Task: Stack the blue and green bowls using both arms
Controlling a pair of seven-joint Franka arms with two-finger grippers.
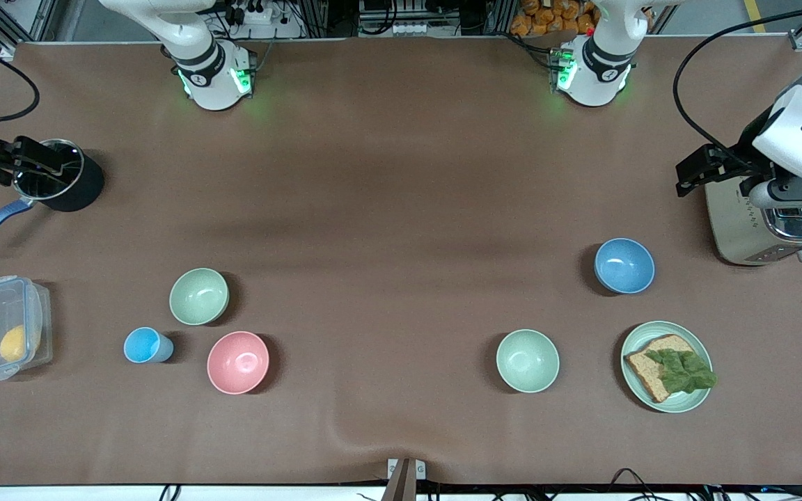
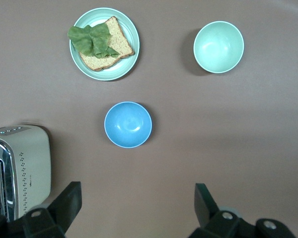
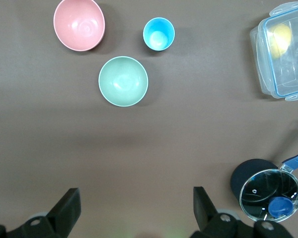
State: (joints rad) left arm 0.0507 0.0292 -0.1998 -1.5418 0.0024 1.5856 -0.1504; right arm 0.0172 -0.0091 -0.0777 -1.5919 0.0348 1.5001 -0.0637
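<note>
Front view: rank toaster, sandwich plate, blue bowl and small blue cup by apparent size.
1. toaster, partly covered by the left hand
2. sandwich plate
3. blue bowl
4. small blue cup

The toaster stands taller, nearer the high camera, so its lead is unsure.

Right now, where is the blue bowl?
The blue bowl sits toward the left arm's end of the table, beside the toaster and farther from the front camera than the plate.
</note>
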